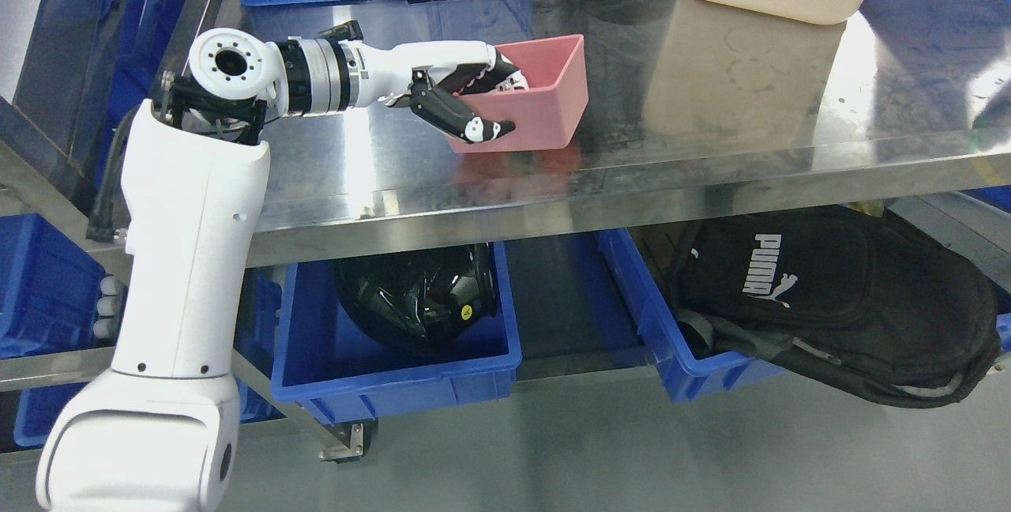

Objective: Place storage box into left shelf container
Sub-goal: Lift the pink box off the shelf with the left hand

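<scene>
Head view | left hand (466,101) clamped on pink storage box (545,105) wall, frame centre-top | box on steel shelf (711,148) | grasp looks done; transfer to container pending

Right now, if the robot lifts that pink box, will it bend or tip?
The pink box looks like stiff plastic, so probably no bending. It seems empty, likely light. The left robot hand grips one wall only, so it may tilt.
</scene>
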